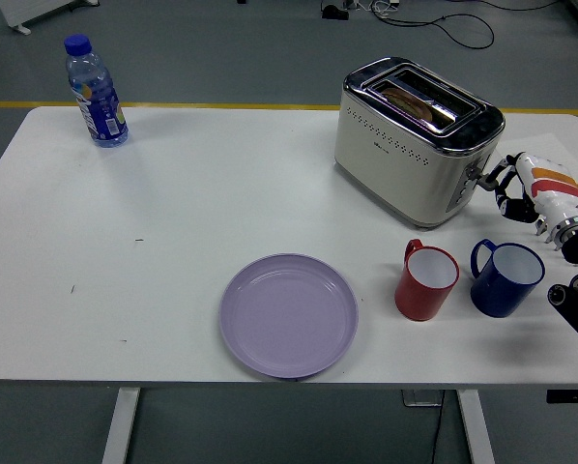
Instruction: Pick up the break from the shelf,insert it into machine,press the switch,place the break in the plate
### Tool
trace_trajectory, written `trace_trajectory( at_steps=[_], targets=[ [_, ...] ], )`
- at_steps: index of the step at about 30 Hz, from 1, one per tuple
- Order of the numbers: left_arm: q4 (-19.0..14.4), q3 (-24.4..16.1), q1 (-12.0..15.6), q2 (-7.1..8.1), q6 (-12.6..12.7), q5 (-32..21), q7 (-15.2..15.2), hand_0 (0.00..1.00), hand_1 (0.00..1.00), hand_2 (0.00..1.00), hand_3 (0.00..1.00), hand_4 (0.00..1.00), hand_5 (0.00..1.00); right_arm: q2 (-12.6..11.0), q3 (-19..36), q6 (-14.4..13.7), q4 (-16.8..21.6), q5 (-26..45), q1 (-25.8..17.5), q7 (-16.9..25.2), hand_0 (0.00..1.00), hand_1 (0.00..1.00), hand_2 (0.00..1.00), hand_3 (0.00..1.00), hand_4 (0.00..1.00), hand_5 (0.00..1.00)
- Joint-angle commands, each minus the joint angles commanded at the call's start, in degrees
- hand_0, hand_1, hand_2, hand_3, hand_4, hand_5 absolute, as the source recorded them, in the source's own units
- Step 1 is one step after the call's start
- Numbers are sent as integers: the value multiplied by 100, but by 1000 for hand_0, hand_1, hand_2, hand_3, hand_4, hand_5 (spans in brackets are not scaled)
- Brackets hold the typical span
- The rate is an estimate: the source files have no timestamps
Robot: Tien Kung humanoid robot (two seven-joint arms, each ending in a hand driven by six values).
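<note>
Right hand [509, 184] – fingers curled (low).

Right hand [533, 188] beside the toaster [415, 135]: white shell with orange and red stripes, black jointed fingers [497, 174], silver wrist fittings, black forearm.

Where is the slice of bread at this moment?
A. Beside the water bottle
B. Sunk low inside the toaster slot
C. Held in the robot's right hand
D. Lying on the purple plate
B: the bread sits low in the slot of the toaster, while the purple plate holds nothing and the right hand is at the toaster's side lever.
</note>
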Motion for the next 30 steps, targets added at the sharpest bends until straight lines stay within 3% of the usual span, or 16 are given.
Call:
trace_trajectory(
  at_steps=[12,16,22,24,25,29,30],
  targets=[
    [0,64,-20,0,8,-75,-14,613,487,455,571,333,903,-10,302,3,79,-86,-37,-40,263,104,210,505,367,2],
    [0,72,-25,0,8,-105,-22,613,487,454,571,333,902,-39,625,-71,312,-282,-100,-137,262,103,208,505,363,2],
    [0,92,-26,0,2,-107,-9,614,485,454,571,334,901,16,1249,-464,673,-912,-168,-697,269,107,214,513,378,2],
    [0,110,-25,0,0,-129,-8,614,485,454,571,334,901,-9,1424,-573,816,-923,-184,-833,269,107,214,513,378,2],
    [0,115,-25,0,0,-134,-8,614,484,454,571,335,901,-17,1480,-603,859,-920,-188,-860,283,123,235,536,478,2],
    [0,134,-22,0,-1,-160,-7,614,484,454,571,335,901,-97,1706,-752,1199,-716,-223,-817,283,123,235,536,478,2],
    [0,139,-23,0,-1,-166,-6,614,484,454,571,335,901,-137,1746,-679,1355,-529,-222,-752,283,123,235,536,478,2]
  ],
)
